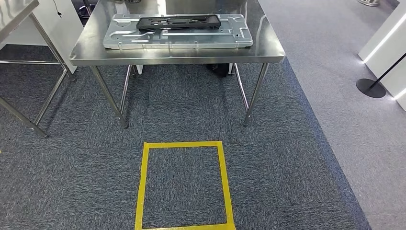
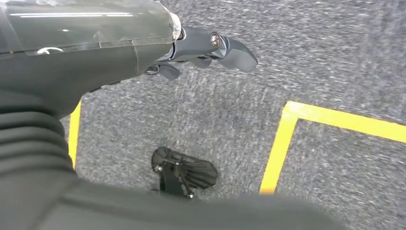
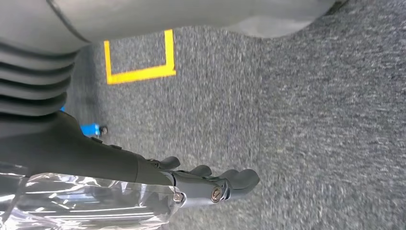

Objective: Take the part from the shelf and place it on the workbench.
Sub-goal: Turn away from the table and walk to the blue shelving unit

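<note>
A flat black plastic part point(image 1: 178, 22) lies on a silver stamped metal plate point(image 1: 143, 40), which rests on the steel workbench point(image 1: 93, 50) ahead of me. My left hand point(image 2: 206, 52) hangs beside my body over grey carpet, its fingers loosely extended and holding nothing. My right hand point(image 3: 210, 184) hangs the same way above the carpet, with its fingers apart and nothing in them. Both hands are well below and short of the workbench.
A yellow tape square point(image 1: 184, 143) marks the carpet just before the workbench legs point(image 1: 253, 98). A second steel table point(image 1: 16, 14) stands at the left. A black stanchion base point(image 1: 370, 87) and white panels point(image 1: 388, 33) lie to the right on lighter flooring.
</note>
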### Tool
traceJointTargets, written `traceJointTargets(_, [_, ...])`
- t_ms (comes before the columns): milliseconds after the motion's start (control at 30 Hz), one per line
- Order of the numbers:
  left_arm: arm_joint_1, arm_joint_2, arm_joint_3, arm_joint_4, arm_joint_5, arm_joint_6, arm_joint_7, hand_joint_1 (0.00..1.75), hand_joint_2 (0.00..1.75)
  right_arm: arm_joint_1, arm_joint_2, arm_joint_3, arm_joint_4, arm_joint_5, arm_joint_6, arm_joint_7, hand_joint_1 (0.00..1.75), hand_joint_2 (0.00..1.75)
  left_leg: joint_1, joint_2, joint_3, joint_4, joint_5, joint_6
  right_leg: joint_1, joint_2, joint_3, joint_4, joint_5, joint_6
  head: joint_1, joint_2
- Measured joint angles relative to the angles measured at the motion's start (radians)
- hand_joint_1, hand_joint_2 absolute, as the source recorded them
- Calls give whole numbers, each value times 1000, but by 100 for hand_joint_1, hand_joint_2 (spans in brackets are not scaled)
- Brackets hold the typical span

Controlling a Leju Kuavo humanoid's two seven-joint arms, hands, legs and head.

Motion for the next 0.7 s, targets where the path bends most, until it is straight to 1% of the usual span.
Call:
traceJointTargets(167, [2,2,-1,0,25,0,36,0,175,0,1,-4,1,-17,23,9,0,175,-2,0,-4,2,2,2,-2,0,-4,-1,5,14,0,0])
traceJointTargets(233, [8,4,-30,-1,51,0,49,0,175,3,1,15,0,-47,29,15,0,175,-2,0,-6,2,2,2,-2,0,-6,-1,6,18,0,0])
traceJointTargets(367, [19,12,-105,-3,114,4,74,0,175,10,1,72,-4,-121,37,22,0,175,-2,0,-7,2,3,2,-2,0,-9,0,6,19,0,0])
traceJointTargets(500, [35,21,-190,-11,178,10,98,0,0,22,1,139,-12,-195,43,32,0,0,-1,0,-9,2,4,0,-1,0,-11,3,5,19,0,0])
traceJointTargets(700, [56,32,-317,-25,266,17,131,0,0,40,1,246,-28,-296,55,42,0,0,-1,0,-10,2,5,-1,-1,0,-14,5,5,19,0,0])
